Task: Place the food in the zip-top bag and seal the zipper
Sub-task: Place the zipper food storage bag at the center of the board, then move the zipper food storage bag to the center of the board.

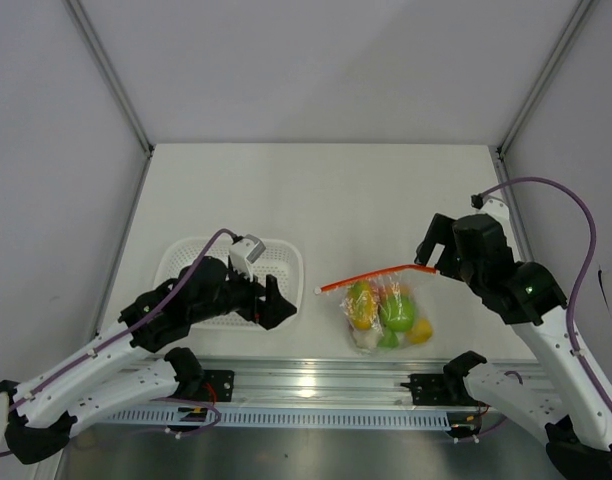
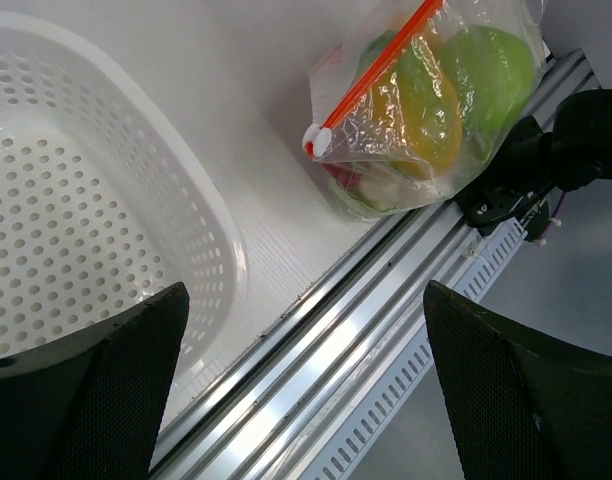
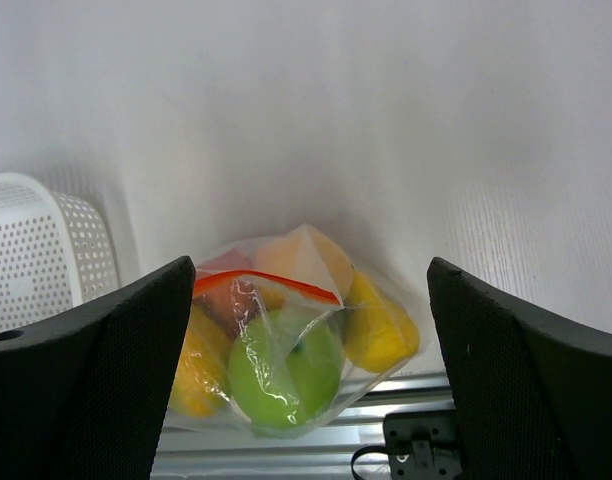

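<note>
Food (image 1: 381, 308): green, yellow and orange pieces, with something white and something red low in the heap; all of it inside the bag, none seen loose on the counter (image 1: 316, 200).
Bag (image 1: 406, 292): clear, slumped on the counter by the near rail (image 1: 316, 380), right of the basket and apart from it.
Basket (image 1: 186, 262): white, slotted; the left wrist view shows nothing in the part it covers.
Zipper (image 1: 371, 279): red-orange strip running across the top of the bag, tilted up to the right; reads as one thin line in the overhead and left wrist views.
Slider (image 2: 317, 140): white tab at the strip's left end.
Done: filling looks complete.
Left: sealing probably done too, judging by the single line and the slider at one end; a closed mouth cannot be confirmed from these views.
Left hand (image 1: 284, 302): released, fingers spread wide, grasping nothing; sits over the basket's right edge.
Bag relative to left hand: off to its right, apart; the slider is the nearest part.
Right hand (image 1: 426, 256): released, fingers spread wide, nothing between them.
Bag relative to right hand: the strip's right end lies just beside it overhead; in its wrist view the bag sits below, between the fingers, untouched.
</note>
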Controlling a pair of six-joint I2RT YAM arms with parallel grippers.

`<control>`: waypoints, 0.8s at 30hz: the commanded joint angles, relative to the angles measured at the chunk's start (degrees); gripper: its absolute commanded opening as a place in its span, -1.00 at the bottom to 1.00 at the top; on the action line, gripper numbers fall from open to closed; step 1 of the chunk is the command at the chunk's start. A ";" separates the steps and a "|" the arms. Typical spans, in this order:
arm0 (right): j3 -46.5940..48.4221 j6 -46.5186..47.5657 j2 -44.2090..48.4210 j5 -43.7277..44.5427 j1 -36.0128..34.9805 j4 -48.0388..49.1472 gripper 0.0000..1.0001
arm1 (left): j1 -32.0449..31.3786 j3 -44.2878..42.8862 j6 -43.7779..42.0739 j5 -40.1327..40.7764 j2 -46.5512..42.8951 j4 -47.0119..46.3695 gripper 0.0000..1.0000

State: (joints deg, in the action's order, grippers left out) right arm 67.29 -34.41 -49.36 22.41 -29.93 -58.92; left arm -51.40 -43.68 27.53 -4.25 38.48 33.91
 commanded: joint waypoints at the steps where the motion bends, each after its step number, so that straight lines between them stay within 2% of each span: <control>1: -0.22 -1.97 0.93 0.26 -0.21 -2.08 0.99 | 0.33 0.44 1.39 -1.29 -0.34 -2.89 0.99; 4: -0.66 -1.19 2.51 -3.33 -0.21 -1.73 0.99 | 0.33 0.00 1.30 -1.81 0.02 -2.80 0.99; 7: -1.54 0.75 4.62 -12.20 -0.21 -0.76 0.98 | 0.33 -0.18 0.86 -1.55 0.02 -2.53 0.99; 11: -3.56 -2.31 6.47 -20.91 -0.30 -3.04 0.86 | 0.33 -0.53 0.51 -1.72 0.10 -2.45 0.99; 15: -6.72 -6.79 10.16 -26.27 -0.30 -4.98 0.81 | 0.33 -0.35 0.42 -2.43 1.07 -3.24 0.99; 19: -10.59 -10.76 13.06 -36.27 -0.48 -6.39 0.76 | 0.33 -0.62 0.68 -3.39 2.21 -4.03 0.99; 24: -14.02 -14.01 16.58 -36.48 -1.09 -8.84 0.74 | 0.33 -0.88 0.86 -4.10 3.62 -4.99 0.99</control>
State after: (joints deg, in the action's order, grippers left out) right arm 54.06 -44.84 -34.39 -10.81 -30.55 -65.39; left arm -51.37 -43.59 28.01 -6.85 41.67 31.42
